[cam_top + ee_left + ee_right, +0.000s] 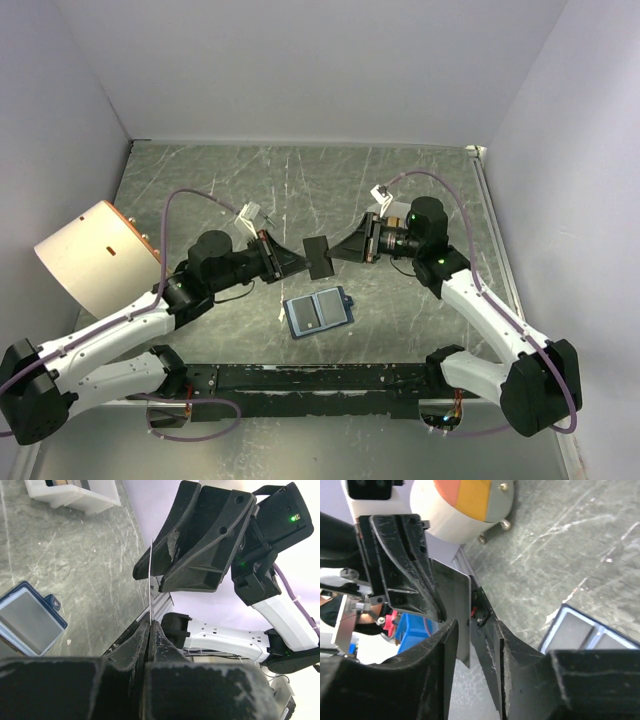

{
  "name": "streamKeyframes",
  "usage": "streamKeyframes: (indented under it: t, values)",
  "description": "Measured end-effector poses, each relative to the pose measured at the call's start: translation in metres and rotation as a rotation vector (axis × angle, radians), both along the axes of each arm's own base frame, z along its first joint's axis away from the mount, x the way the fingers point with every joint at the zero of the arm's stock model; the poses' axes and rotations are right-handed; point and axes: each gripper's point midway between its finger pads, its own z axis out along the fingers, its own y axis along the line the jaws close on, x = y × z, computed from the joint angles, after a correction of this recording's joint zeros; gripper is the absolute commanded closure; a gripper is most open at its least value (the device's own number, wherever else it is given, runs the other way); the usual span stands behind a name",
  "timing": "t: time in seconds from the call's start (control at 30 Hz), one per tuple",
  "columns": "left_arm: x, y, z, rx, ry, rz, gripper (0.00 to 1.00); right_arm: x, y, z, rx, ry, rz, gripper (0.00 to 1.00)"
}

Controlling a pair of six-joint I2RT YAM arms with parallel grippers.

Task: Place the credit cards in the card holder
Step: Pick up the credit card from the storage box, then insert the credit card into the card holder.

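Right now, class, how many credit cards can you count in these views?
1: a dark card held in the air between the left hand and right hand. More may be hidden in the white tray.

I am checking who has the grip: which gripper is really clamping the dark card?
The left gripper: its jaws are pressed shut on the edge of the card. The right gripper has its jaws apart on either side of the card, with a gap showing.

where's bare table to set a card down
Bare: far table, from the back wall to the left tool and right tool; also right of the card holder. Crowded: centre, where both tools meet at a card.
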Motion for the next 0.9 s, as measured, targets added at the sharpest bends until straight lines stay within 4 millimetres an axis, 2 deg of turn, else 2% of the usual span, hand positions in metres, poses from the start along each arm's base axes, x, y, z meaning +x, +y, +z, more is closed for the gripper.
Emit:
streamKeyframes:
  t: [0.03, 0.2, 0.37, 0.5, 0.63, 0.77, 0.9]
  values:
    - [0.0, 0.001, -0.001, 0.003, 0.001, 0.004, 0.93, 0.001, -0.001, -0.005, -0.019, 0.008, -0.009, 0.5]
    - [-0.001, 0.008, -0.025, 0.06, 0.041, 0.024, 0.93, 0.01, -0.013, -0.036, -0.154, 0.043, -0.1, 0.36]
    - [-0.011, 0.018, -0.076, 0.164, 0.14, 0.025, 0.93, 0.02, -0.033, -0.08, -0.33, 0.103, -0.205, 0.29]
    - [-0.021, 0.029, -0.118, 0.242, 0.225, 0.026, 0.93, 0.024, -0.053, -0.115, -0.482, 0.15, -0.277, 0.28]
    - [-0.029, 0.036, -0.146, 0.287, 0.292, 0.028, 0.93, 0.027, -0.067, -0.142, -0.609, 0.174, -0.317, 0.28]
    - [-0.036, 0.037, -0.167, 0.318, 0.351, 0.008, 0.93, 0.021, -0.072, -0.171, -0.736, 0.196, -0.307, 0.3]
    - [-0.039, 0.03, -0.178, 0.325, 0.384, -0.027, 0.93, 0.006, -0.071, -0.197, -0.878, 0.193, -0.262, 0.31]
